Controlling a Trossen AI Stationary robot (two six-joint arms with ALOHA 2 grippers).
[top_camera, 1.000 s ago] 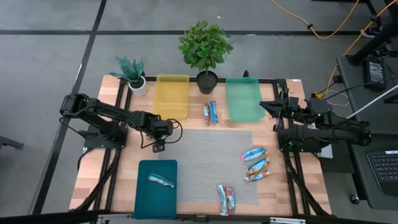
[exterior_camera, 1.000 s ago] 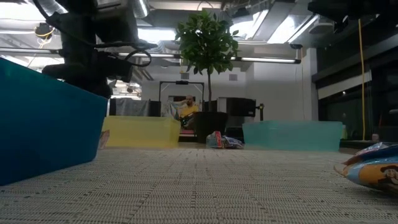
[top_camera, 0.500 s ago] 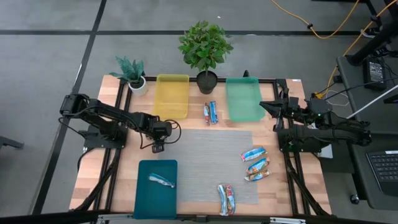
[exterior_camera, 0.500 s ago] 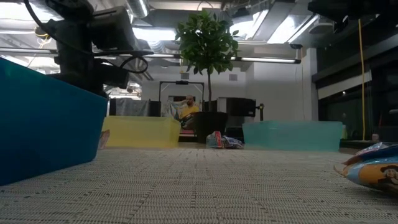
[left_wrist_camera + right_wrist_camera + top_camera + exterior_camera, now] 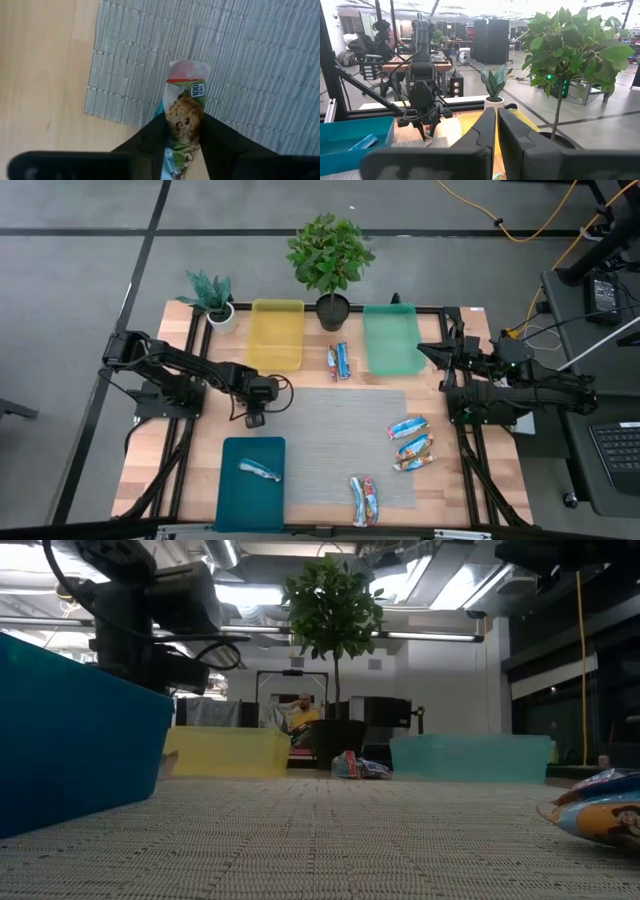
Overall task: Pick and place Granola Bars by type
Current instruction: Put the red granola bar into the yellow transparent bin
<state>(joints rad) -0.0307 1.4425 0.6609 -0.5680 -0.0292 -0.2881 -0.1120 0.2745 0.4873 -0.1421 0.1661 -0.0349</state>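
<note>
Granola bar point(image 5: 184, 107) with cookie print sits clamped between the left gripper point(image 5: 182, 132) fingers, at the mat's left edge near the bare wood; in the high view that gripper point(image 5: 254, 418) is low over the table, just beyond the teal tray's far edge. One bar point(image 5: 259, 470) already lies in the teal tray. Other bars: a pair point(image 5: 340, 361) between the yellow tray point(image 5: 276, 332) and green tray point(image 5: 392, 338), three point(image 5: 411, 441) on the mat's right side, two point(image 5: 364, 500) at the mat's near edge.

Risks, as judgement: grip is around the wrapper's middle, the bar sticks out on both sides of the fingers, so the shiny wrapper may slip or swing during transport. Fingers pinch near the bar's middle, but a skewed hold could drop it short of a tray. Wrong type going in a tray is possible too; wrapper types are hard to tell from above.

Right gripper point(image 5: 496, 131) has fingers together, empty, parked at the table's right edge beside the green tray.

Surface: woven grey mat point(image 5: 340, 440) on a wooden table point(image 5: 150, 460), black frame around it. Small potted plant point(image 5: 212, 297) and taller potted plant point(image 5: 330, 260) along the far edge. Room: grey floor, cables, desks behind; a person point(image 5: 300, 715) sits far off in the low view.
</note>
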